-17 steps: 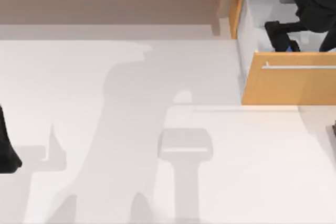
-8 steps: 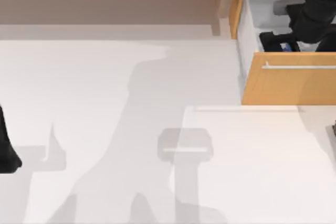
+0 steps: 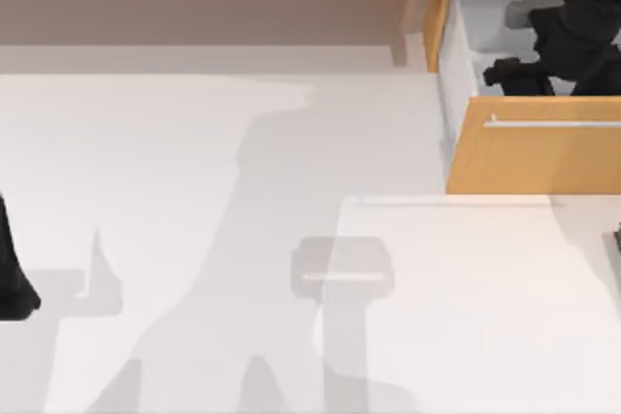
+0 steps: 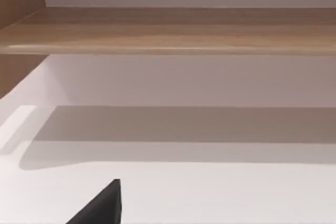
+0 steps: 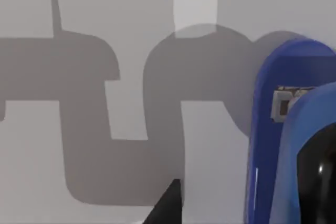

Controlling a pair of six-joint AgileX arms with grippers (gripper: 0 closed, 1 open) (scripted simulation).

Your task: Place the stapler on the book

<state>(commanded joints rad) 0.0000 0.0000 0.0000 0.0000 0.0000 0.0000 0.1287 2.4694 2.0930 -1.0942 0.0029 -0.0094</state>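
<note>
- Reaching into the open drawer (image 3: 529, 157) at the bench's far right, the right end effector (image 3: 514, 75) is low inside; whether it grips I cannot tell.
- Blue stapler (image 5: 286, 140) lies on the drawer floor, just beside it.
- Centre the fingers across the body, close firmly, lift straight clear of the walls.
- Left end effector (image 4: 97, 208) parked near left.
</note>
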